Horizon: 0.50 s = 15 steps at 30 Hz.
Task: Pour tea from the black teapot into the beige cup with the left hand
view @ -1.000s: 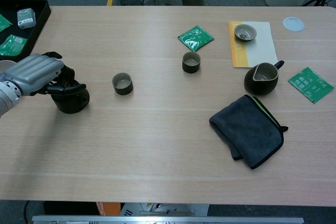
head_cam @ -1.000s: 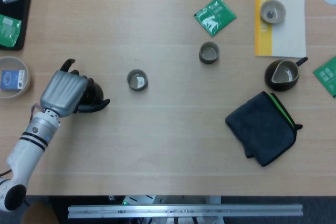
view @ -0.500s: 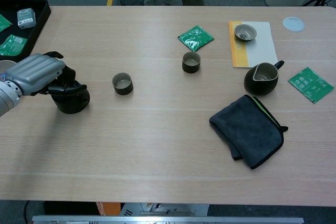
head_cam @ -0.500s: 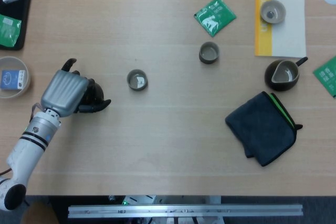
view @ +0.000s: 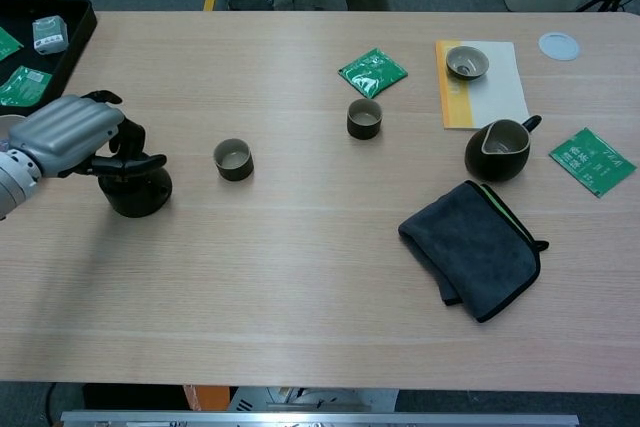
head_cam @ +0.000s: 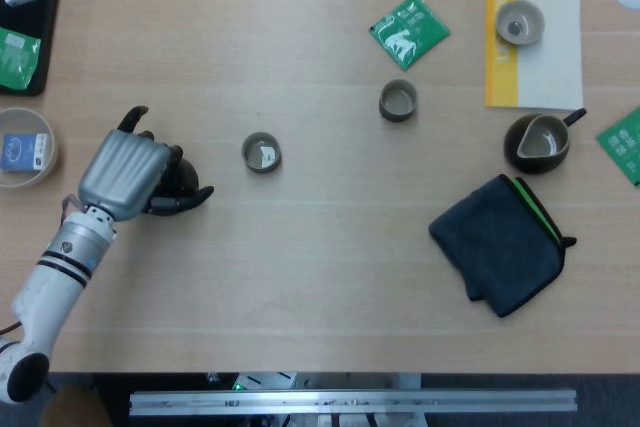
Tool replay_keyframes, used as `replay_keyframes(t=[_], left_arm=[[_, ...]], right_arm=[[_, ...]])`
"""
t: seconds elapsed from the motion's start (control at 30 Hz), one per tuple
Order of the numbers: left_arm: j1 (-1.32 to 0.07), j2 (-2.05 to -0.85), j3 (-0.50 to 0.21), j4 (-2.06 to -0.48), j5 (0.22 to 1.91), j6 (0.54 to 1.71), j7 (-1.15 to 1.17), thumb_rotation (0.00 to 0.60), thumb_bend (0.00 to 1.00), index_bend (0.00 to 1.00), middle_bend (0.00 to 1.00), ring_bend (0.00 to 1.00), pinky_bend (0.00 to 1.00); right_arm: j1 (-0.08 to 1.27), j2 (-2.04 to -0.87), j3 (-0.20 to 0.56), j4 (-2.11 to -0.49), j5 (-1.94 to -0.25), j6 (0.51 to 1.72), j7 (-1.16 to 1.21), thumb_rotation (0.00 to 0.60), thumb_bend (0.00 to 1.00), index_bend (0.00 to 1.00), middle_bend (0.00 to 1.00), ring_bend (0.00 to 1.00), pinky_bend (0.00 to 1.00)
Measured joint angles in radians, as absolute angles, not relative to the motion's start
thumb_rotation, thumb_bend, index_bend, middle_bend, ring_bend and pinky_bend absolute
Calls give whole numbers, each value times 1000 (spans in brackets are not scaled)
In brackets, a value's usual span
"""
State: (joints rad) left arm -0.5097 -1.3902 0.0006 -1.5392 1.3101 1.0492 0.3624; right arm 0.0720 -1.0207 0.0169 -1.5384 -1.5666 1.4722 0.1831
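Head view, left hand: the silver-backed left hand (head_cam: 125, 175) covers the round black teapot (head_cam: 182, 190) at the table's left side, dark fingers curled around it.
Head view, cup: a small beige-lined cup (head_cam: 262, 153) stands just right of the teapot, apart from it.
Chest view, teapot: the black teapot (view: 137, 194) sits on the pale wooden table (view: 300, 277).
Chest view, grasp: the left hand (view: 70, 134) is over its top, not gripping it.
Right hand: out of sight in both views.

Bright, even light (soft shadows); sharp
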Motion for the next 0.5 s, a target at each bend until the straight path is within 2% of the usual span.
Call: replay_keyframes(t=[0.5], left_arm=[[-453,-1380,14,-1533,1352,1127,291,4,149,511,588,432,115]], right_arm=[[75,-1016,18,-1548,-1569,1470,173,600,8,240,313,247,177]])
